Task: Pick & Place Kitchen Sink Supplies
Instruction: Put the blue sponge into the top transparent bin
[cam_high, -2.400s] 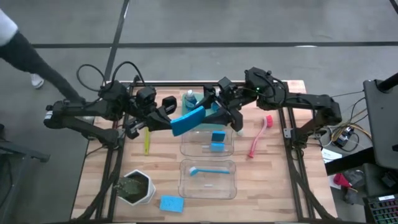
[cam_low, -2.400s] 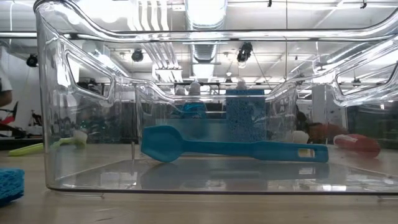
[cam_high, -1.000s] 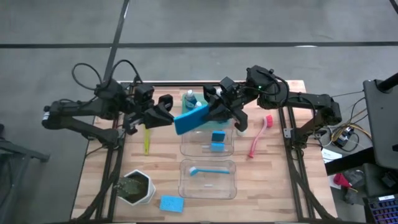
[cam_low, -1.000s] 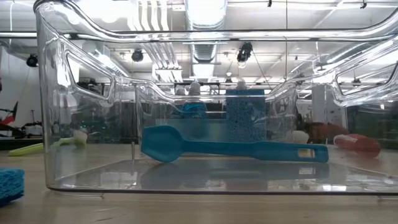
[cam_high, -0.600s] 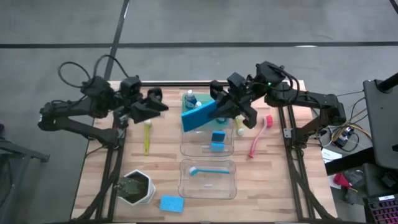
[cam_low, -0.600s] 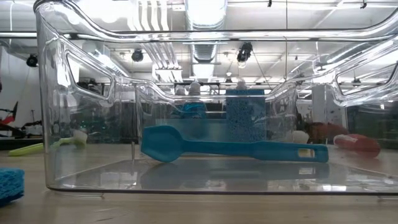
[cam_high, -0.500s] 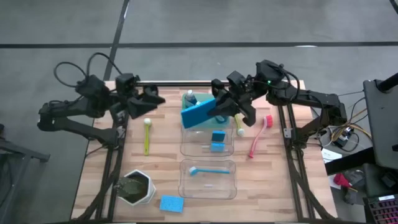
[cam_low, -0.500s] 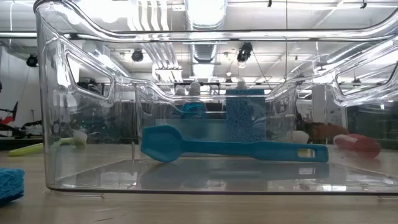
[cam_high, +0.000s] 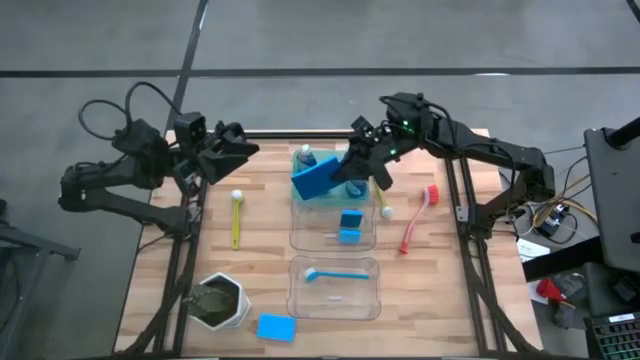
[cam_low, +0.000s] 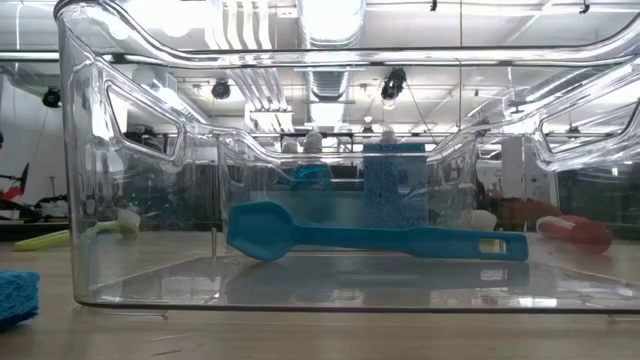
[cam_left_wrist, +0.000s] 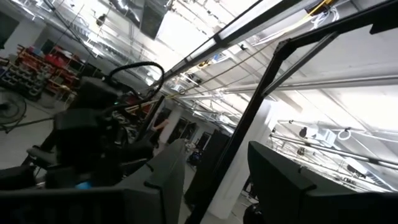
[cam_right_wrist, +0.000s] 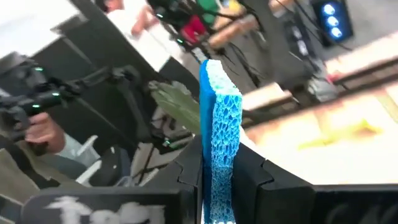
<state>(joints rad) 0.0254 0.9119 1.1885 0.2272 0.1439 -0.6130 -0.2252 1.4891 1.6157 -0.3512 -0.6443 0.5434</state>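
A wooden table (cam_high: 260, 280) carries two clear bins. A blue sponge (cam_high: 316, 178) is pinched edge-on in the right gripper (cam_high: 345, 172), high above the bins. Step in hand: placing. Lowering and release are judged next. The left gripper (cam_high: 238, 150) is parked aside, jaws parted, empty.

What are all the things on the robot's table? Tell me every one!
Held sponge: one, blue, in the right gripper high above the bins.
Other sponges: two in the far clear bin, one on the table's near edge, all blue.
Bottles: two, blue liquid, white caps, behind and beside the held sponge.
Brushes: yellow-green left of the bins, pink-red right of them, blue in the near bin.
Bins: three, two clear, far and near, mid-table, and one teal behind them.
Plant pot: one, white, near-left corner.
Right gripper: shut on the sponge.
Left gripper: empty, far-left edge.
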